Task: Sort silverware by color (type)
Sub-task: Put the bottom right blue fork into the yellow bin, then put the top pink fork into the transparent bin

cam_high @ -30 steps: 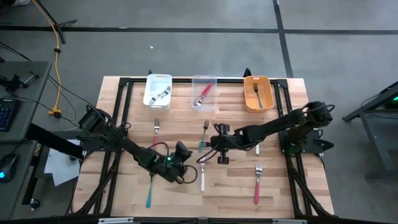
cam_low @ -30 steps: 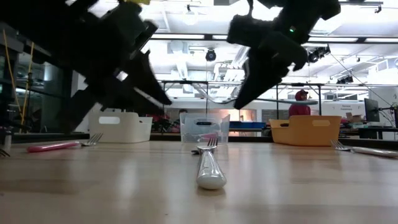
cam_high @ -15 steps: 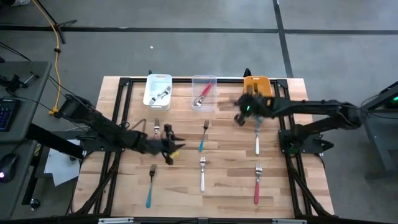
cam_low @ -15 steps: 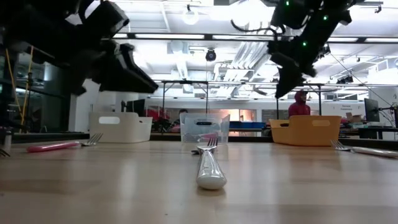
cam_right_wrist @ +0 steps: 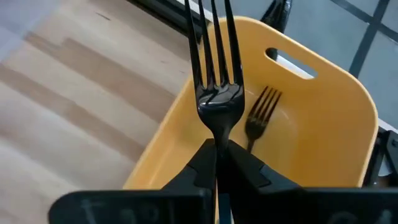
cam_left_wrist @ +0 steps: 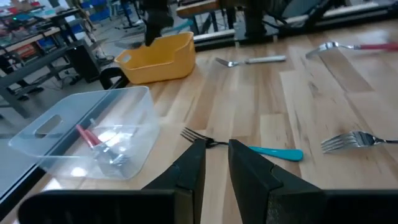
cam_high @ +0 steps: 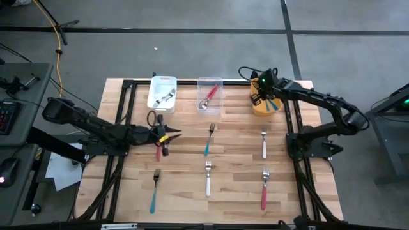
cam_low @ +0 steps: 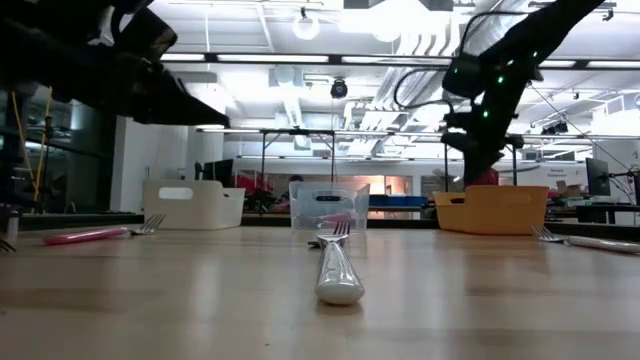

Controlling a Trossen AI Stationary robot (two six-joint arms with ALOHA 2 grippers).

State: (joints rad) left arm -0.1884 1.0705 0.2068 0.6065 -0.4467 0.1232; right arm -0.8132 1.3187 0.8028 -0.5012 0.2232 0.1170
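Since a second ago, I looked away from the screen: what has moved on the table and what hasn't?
The right gripper has carried a teal-handled fork from the table's middle to above the orange bin, still clamped on it. The left gripper swung from the near-centre toward the left, over the pink fork. The other loose forks and all three bins stayed put.
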